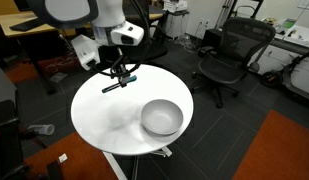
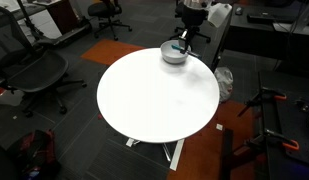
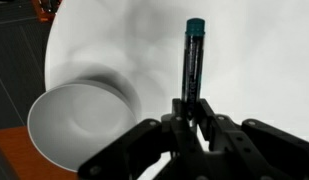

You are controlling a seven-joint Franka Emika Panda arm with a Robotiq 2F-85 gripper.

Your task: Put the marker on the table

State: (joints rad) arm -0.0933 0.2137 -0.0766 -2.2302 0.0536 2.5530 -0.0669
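Wrist view shows claw (image 3: 194, 113) clamping marker (image 3: 193, 60) most clearly.

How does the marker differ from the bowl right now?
Size: the marker is a thin stick, far shorter than the bowl is wide. Colour: the marker is dark with a teal tip; the bowl is pale. State: the marker is clamped in the claw; the bowl sits free on the table. Both are over the same white round table.
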